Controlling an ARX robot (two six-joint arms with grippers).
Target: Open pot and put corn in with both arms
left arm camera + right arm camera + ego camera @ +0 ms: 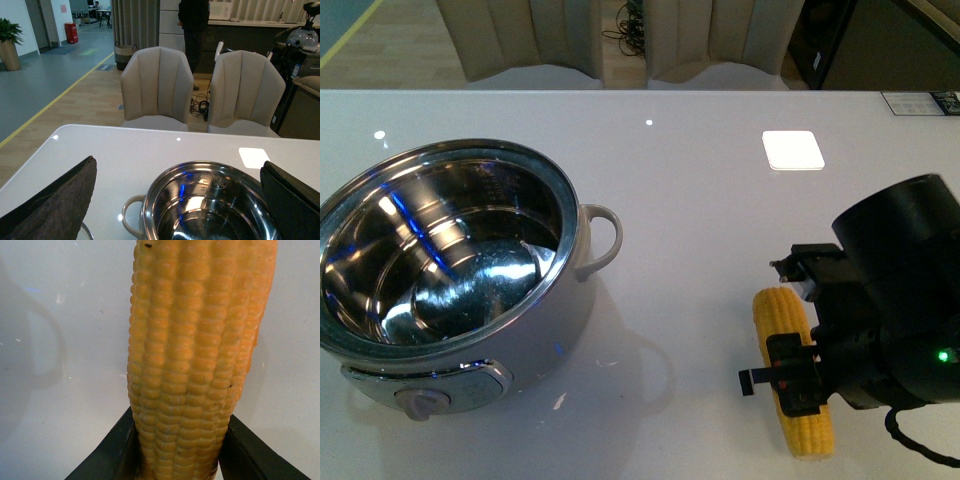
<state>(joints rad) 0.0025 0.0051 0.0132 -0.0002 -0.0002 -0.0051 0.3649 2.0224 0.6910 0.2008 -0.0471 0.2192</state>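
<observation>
The pot (450, 270) stands open at the table's left, its steel inside bare, loop handle (603, 240) to the right and dial (423, 402) at the front. What is likely the lid's edge shows at the bottom left of the left wrist view. The corn (788, 320) lies on the table at the right. My right gripper (798, 378) is shut on the corn's near half; in the right wrist view the corn (195, 355) sits between both black fingers (107, 452). My left gripper (177, 167) is open and empty on the near side of the pot (210, 210), with its fingers (55, 205) wide apart.
A white square pad (792, 150) lies on the table at the back right. A dark card (922, 102) sits at the far right edge. Two beige chairs (515, 40) stand beyond the table's far edge. A person (195, 20) stands behind them.
</observation>
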